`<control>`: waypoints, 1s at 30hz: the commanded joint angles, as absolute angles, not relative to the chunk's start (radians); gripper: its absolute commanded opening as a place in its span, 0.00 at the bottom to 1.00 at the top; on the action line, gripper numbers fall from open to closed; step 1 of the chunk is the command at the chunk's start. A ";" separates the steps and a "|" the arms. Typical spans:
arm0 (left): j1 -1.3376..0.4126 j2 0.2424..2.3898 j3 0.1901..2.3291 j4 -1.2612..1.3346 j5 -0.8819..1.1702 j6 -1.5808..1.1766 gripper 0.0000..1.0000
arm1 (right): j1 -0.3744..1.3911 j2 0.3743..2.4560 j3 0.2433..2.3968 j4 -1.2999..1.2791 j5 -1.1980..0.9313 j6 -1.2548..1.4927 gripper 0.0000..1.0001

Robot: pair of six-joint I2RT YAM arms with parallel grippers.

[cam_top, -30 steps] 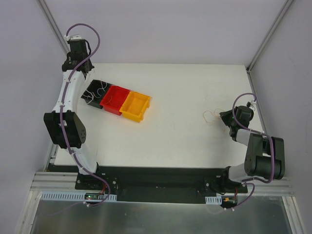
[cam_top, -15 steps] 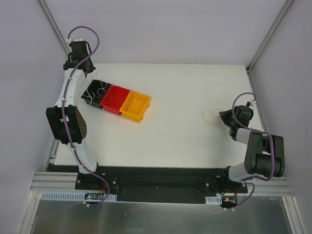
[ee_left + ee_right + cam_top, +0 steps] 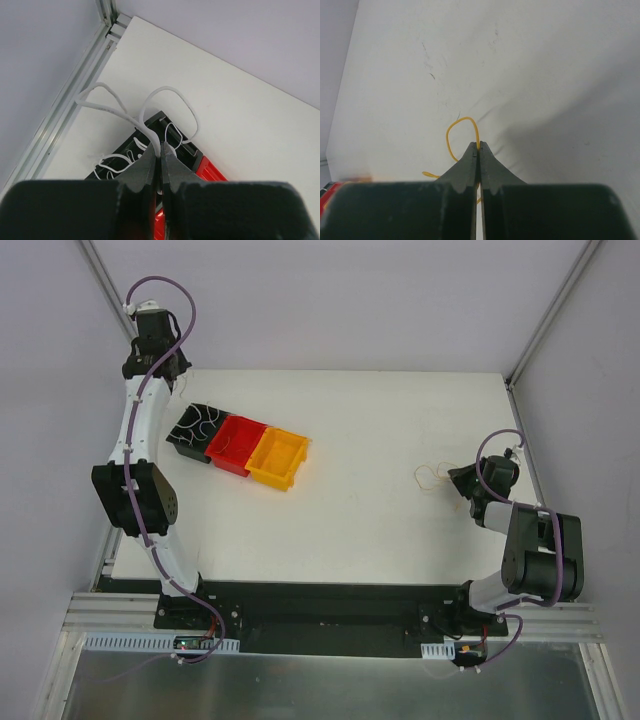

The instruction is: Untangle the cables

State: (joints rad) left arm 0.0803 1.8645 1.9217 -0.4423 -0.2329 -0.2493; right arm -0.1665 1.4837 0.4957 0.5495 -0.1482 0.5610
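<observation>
While left pincer [image 3: 160, 153] clamps white cable [image 3: 167, 89] | orange cable [image 3: 465, 118] half-hidden behind right pincer [image 3: 479, 146]

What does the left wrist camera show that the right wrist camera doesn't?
Only the left wrist view: the left gripper shut on a white cable that loops up over the black bin, which holds more white strands. Only the right wrist view: the right gripper shut on a yellow-orange cable that curls into a loop. Both: the white table, and a gripper pinching one thin wire.
</observation>
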 commanded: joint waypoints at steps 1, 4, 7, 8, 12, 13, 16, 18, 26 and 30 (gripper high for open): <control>0.084 1.878 1.907 -0.420 -0.190 -0.298 0.00 | -0.170 1.486 0.531 0.600 -0.161 0.568 0.00; 0.086 1.888 1.841 -0.422 -0.215 -0.307 0.00 | -0.170 1.488 0.532 0.600 -0.163 0.568 0.01; 0.087 1.901 1.770 -0.422 -0.230 -0.322 0.00 | -0.170 1.486 0.532 0.601 -0.166 0.571 0.00; 0.086 1.908 1.757 -0.426 -0.226 -0.325 0.00 | -0.170 1.488 0.532 0.601 -0.167 0.571 0.00; 0.086 1.940 1.704 -0.448 -0.219 -0.359 0.00 | -0.172 1.493 0.532 0.601 -0.166 0.571 0.00; 0.086 1.951 1.697 -0.448 -0.207 -0.360 0.00 | -0.172 1.493 0.534 0.603 -0.167 0.571 0.00; 0.087 1.988 1.681 -0.465 -0.192 -0.376 0.00 | -0.172 1.490 0.532 0.603 -0.167 0.571 0.00; 0.086 2.009 1.678 -0.471 -0.184 -0.380 0.00 | -0.173 1.490 0.532 0.603 -0.167 0.571 0.00; 0.084 2.057 1.686 -0.492 -0.112 -0.419 0.00 | -0.175 1.497 0.535 0.606 -0.173 0.577 0.01; 0.086 2.037 1.654 -0.492 -0.101 -0.428 0.00 | -0.178 1.497 0.532 0.604 -0.175 0.578 0.00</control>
